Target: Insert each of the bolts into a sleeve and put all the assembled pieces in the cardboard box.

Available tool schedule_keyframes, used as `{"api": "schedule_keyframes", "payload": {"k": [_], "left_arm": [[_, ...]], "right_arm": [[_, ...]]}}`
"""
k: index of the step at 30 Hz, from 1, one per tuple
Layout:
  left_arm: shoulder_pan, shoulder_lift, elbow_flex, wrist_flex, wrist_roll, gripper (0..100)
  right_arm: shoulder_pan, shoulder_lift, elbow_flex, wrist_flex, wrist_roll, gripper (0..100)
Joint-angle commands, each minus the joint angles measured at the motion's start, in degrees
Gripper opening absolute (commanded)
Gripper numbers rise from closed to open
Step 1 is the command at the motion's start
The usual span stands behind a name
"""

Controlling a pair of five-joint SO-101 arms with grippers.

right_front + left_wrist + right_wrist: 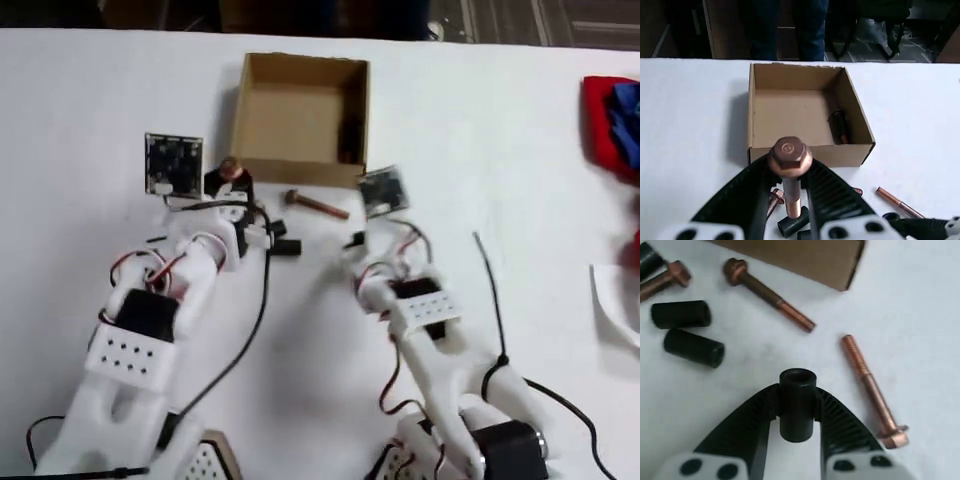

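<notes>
Looks like a stiff, dense little copper bolt (789, 165), probably slick, so best pinched mid-shank. Sits head-up, clamped in the left fingers (827, 192) just short of the cardboard box (810, 155). Same deal with the right fingers (840, 425): clenched round an upright black sleeve (797, 402). Loose bolts (770, 295) and spare sleeves (692, 347) on the counter (690, 125).

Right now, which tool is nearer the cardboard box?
Left. The left tool, gripping a bolt, is right at the front wall of the cardboard box; the right tool, gripping a sleeve, sits farther back.
</notes>
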Motion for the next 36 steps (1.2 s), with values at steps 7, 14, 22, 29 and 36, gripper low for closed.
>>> {"api": "schedule_keyframes", "payload": {"k": [7,14,22,29,36], "left_arm": [[-0.5,-1.7,-0.3,-2.5,0.6,2],[-2.9,9.8,-4.6,-3.3,11.0,2],[-2.9,27.6,-19.2,5.6,11.7,2],[-2.9,30.6,-26.3,13.9,18.6,2],[-3.0,30.9,-28.1,13.9,18.8,2]], "right_arm": [[-7.3,-2.0,-7.2,-5.0,0.2,2.2],[-7.7,5.5,-7.3,-19.0,0.2,2.2],[-8.0,12.9,-7.6,-27.3,0.3,2.2],[-12.4,12.8,-6.6,-28.0,8.2,2.2],[-14.9,7.3,-2.7,-28.4,11.0,2.2]]}}
